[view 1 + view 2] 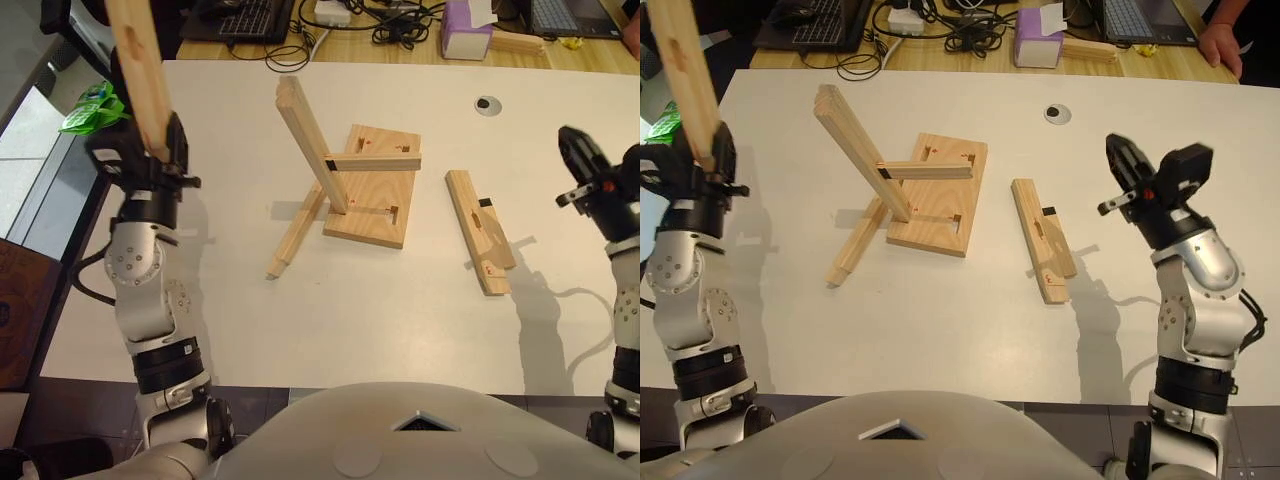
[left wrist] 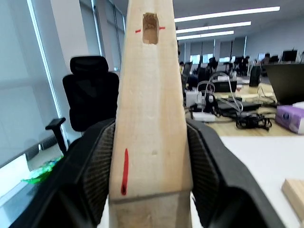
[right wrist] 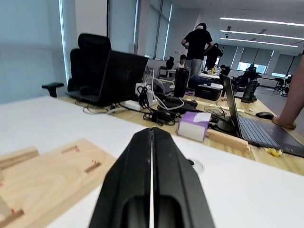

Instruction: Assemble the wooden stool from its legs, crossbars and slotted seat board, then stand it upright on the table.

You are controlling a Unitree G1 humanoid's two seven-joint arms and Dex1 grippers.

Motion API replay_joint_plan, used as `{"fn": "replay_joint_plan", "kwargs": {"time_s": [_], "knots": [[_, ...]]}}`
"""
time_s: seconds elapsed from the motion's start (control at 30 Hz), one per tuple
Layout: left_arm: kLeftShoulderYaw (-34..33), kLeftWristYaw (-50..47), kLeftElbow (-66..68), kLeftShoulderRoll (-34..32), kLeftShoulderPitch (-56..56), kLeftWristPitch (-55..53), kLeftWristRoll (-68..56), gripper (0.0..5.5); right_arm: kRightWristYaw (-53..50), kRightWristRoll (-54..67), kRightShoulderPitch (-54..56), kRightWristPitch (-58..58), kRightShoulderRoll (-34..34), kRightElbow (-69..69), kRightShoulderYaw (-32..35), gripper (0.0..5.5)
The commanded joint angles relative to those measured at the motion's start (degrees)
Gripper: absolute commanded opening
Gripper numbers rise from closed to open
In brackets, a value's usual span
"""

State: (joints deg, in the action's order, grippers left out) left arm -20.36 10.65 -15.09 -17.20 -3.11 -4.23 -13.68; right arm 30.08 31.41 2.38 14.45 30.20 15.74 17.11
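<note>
My left gripper (image 1: pixel 158 150) is raised above the table's left edge, shut on a long wooden leg (image 1: pixel 140 70) that stands upright; the leg (image 2: pixel 149 123) has a slot near its top and a red mark. The slotted seat board (image 1: pixel 375 190) lies flat mid-table with a leg (image 1: pixel 312 140) and a crossbar (image 1: pixel 372 163) joined over it; another leg (image 1: pixel 295 232) slants off its left side. A further wooden piece (image 1: pixel 478 230) lies to the right of the board. My right gripper (image 1: pixel 1122 160) hangs shut and empty above the table's right side.
A round cable port (image 1: pixel 486 104) sits in the white table (image 1: pixel 230 320) at the back right. Behind the table are a purple tissue box (image 1: pixel 466 28), cables, keyboards and a loose wooden bar (image 1: pixel 520 42). A green bag (image 1: pixel 92 108) lies off the left edge.
</note>
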Motion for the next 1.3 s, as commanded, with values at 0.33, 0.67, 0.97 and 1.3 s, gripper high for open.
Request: {"fn": "replay_joint_plan", "kwargs": {"time_s": [0.33, 0.67, 0.97, 1.3], "knots": [[17.96, 16.48, -8.96, -3.56, -12.92, 3.25, -3.71, 2.06, -14.86, 23.02, 31.36, 18.61, -15.24, 3.38, -9.32, 1.05], [19.29, 18.57, -7.48, -3.58, -12.13, 4.82, -2.14, 2.06, -26.73, 29.76, 41.65, 23.82, -20.27, 4.03, -7.52, 2.89], [19.82, 18.7, -7.18, -3.45, -12.28, 5.11, -1.96, 2.06, -30.97, 34.59, 43.79, 26.58, -21.88, 4.13, -7.64, 3.18], [15.39, 12.76, -5.85, -1.64, -15.49, 1.9, -4.38, 2.06, -27.63, 38.22, 40.49, 27.14, -19.59, 7.8, -7.56, 3.18]]}}
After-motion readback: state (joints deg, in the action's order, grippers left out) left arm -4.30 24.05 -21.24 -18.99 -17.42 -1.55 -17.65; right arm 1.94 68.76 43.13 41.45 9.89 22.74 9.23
